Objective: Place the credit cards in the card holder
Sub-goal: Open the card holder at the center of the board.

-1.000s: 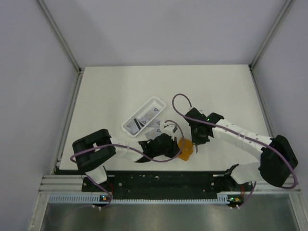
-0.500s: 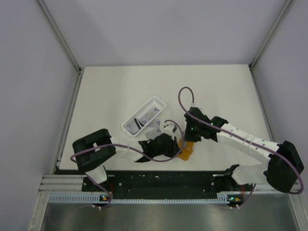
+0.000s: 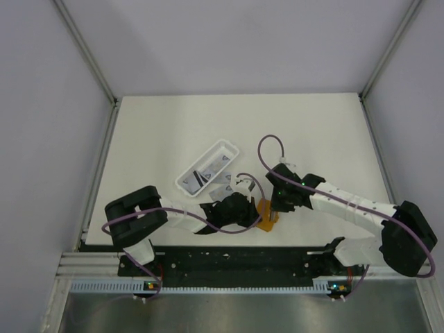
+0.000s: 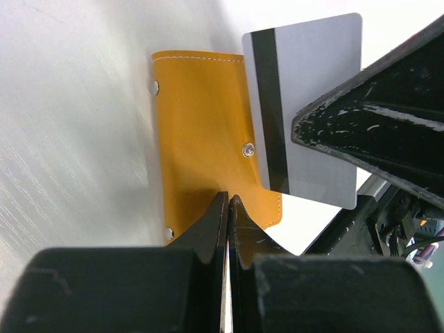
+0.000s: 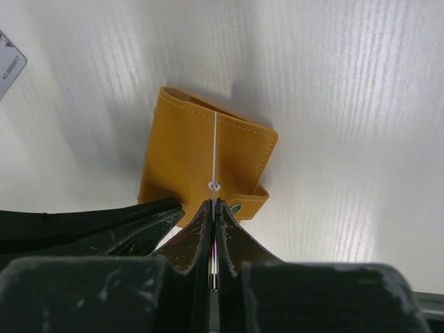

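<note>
My right gripper [image 5: 212, 205] has swung in over the last second and is now just above the card holder [image 4: 201, 132], jaws pressed together on a black-striped credit card [image 4: 305, 104] held on edge. My left gripper [image 4: 228, 201] has not moved: it stays pinched on the holder's near edge, pinning it at the near middle of the table [image 3: 312, 132]. The card looks lined up with the holder but not yet inside. The other credit cards [image 3: 222, 182] wait just left, by the white tray [image 3: 225, 147].
</note>
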Available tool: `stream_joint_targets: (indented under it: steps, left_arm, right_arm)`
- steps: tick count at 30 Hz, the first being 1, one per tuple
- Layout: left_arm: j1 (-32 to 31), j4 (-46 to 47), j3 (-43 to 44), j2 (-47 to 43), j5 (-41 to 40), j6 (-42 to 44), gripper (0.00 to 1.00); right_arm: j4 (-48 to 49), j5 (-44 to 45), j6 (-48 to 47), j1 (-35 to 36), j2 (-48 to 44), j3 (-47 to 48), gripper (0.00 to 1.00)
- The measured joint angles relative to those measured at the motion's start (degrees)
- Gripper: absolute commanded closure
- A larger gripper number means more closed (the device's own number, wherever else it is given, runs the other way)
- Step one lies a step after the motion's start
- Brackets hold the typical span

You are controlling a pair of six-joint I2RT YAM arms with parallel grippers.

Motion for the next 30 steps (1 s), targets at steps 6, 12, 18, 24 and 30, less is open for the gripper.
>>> stream_joint_targets:
  steps: [6,12,18,24,30]
  left_arm:
    - [0.00,0.09,0.00,0.09,-0.02,-0.20,1.00]
    - [0.00,0.09,0.00,0.09,-0.02,-0.22,1.00]
    - [0.00,0.11,0.00,0.11,0.02,-0.24,1.00]
    - [-0.02,0.63,0.44,0.83,0.09,-0.48,1.00]
    - [0.00,-0.09,1.09,0.96,0.28,-0.37,1.00]
  right_arm:
    - [-2.56,2.14,0.00,0.15,-3.78,-1.05,1.00]
    - [-4.68,3.45,0.02,0.22,-6.47,-1.64,1.00]
    - [-5.14,3.58,1.07,0.24,-7.82,-6.12,1.00]
    - [-4.44,3.56,3.37,0.24,-13.46,-11.10,1.00]
    - [0.55,2.05,5.46,0.24,-21.86,-17.92,1.00]
